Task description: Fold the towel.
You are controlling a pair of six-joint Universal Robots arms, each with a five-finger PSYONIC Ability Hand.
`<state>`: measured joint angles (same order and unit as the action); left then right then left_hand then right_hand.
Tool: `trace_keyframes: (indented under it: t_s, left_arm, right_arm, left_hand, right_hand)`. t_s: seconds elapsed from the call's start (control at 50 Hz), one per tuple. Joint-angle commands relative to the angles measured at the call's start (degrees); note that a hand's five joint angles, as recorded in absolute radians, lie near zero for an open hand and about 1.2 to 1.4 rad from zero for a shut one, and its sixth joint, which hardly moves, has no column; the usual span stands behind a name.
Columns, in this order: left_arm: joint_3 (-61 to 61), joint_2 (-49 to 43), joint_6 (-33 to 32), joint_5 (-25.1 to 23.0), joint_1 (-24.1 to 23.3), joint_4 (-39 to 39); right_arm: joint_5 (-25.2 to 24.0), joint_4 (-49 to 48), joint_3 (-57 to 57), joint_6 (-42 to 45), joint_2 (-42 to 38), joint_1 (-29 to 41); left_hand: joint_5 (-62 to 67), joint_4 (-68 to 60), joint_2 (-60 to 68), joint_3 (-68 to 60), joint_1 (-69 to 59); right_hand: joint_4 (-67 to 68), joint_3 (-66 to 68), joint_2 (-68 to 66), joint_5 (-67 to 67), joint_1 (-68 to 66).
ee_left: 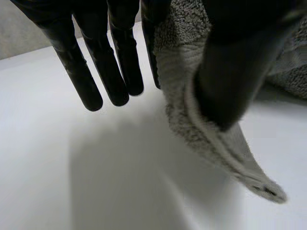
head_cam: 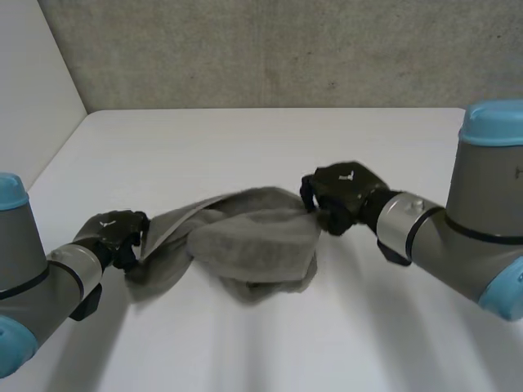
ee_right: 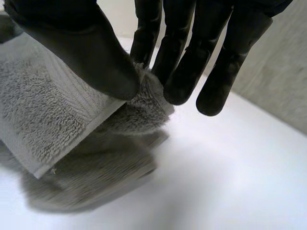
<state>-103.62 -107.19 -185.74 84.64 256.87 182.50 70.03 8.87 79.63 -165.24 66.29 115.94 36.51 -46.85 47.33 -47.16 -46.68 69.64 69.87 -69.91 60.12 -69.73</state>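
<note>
Head camera: I count one grey towel [head_cam: 257, 237], bunched near the middle of the white table [head_cam: 245, 139] and strung between two hands. The left hand [head_cam: 114, 237] has the towel's left end and the right hand [head_cam: 343, 196] has its far right edge. Two arms come in, one from each side, and a concrete wall [head_cam: 245, 49] stands behind the table. From here I cannot tell how either hand grips.

Left wrist camera: this view settles it for the left hand [ee_left: 91, 72]. Its thumb [ee_left: 230, 81] clamps the towel [ee_left: 175, 67] against one finger, while the other fingers [ee_left: 120, 62] hang straight and clear of the cloth. One hemmed corner sticks out past the thumb, above the table.

Right wrist camera: the right hand [ee_right: 182, 62] is clamped on the towel [ee_right: 48, 110] too, pinching a tuft of it between the thumb [ee_right: 86, 52] and the fingertips. A flat hemmed corner juts out beside the thumb. Beneath it, more of the same towel lies in layers on the table [ee_right: 230, 182].
</note>
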Motion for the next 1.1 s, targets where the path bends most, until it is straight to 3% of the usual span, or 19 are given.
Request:
trace_keyframes:
  t_s: [0.02, 0.06, 0.2, 0.34, 0.48, 0.58, 0.84, 1.0, 1.1]
  left_arm:
    - [0.0, 0.4, 0.0, 0.0, 0.7, -0.7]
    - [0.0, 0.7, 0.0, 0.0, 0.7, -0.8]
    - [-0.2, 0.7, 0.0, 0.0, 0.6, -0.8]
    - [-0.4, 2.4, 0.1, -0.1, 0.5, -0.7]
    - [-1.9, 5.7, 0.1, -1.6, 0.6, 0.0]
    - [-3.2, 8.9, 0.2, -5.4, 0.7, 1.2]
    - [-5.2, 15.1, 0.2, -6.0, 1.1, 4.7]
    - [-6.5, 17.5, 0.2, -6.1, 1.9, 7.2]
    - [-6.6, 17.5, 0.2, -6.1, 2.0, 7.4]
  right_arm:
    - [0.5, 1.1, 1.3, -1.3, 0.1, 0.4]
    - [0.6, 1.2, 1.2, -3.4, 0.0, 0.3]
    - [-0.9, 1.1, 0.6, -14.0, -0.1, -1.1]
    - [-4.5, 0.6, 0.1, -21.2, 0.1, -4.1]
    - [-11.7, 0.7, -2.6, -33.5, -2.6, -8.3]
    - [-11.0, 1.1, -4.8, -35.2, -5.9, -8.4]
    - [-11.0, 0.4, -13.2, -42.8, -19.1, -7.3]
    - [-8.2, 0.8, -20.8, -43.1, -25.6, -6.1]
    - [-8.2, 1.0, -22.4, -43.2, -27.3, -4.3]
  left_hand:
    - [11.5, -11.1, 10.7, -10.8, -11.3]
    - [12.0, -11.6, 11.2, -11.3, -11.8]
    - [12.5, -12.1, 11.7, -11.8, -12.3]
    - [31.1, -30.8, 30.3, -30.5, -31.0]
    - [32.2, -31.8, 31.3, -31.5, -32.0]
    - [31.8, -31.5, 31.0, -31.2, -31.7]
    - [31.8, -31.5, 31.0, -31.2, -31.7]
    - [31.8, -31.5, 31.0, -31.2, -31.7]
    - [31.7, -31.3, 30.8, -31.0, -31.5]
  right_hand:
    - [-22.6, -22.8, 22.9, -23.1, 22.7]
    - [-54.7, -55.0, 55.0, -55.2, 54.8]
    - [-59.6, -59.9, 59.9, -60.1, 59.7]
    - [-59.6, -59.9, 59.9, -60.1, 59.7]
    - [-59.6, -59.9, 59.9, -60.1, 59.7]
    - [-59.6, -59.9, 59.9, -60.1, 59.7]
    - [-59.6, -59.9, 59.9, -60.1, 59.7]
    - [-51.8, -52.0, 52.1, -52.3, 51.9]
    - [-36.9, -37.1, 37.1, -37.3, 36.9]
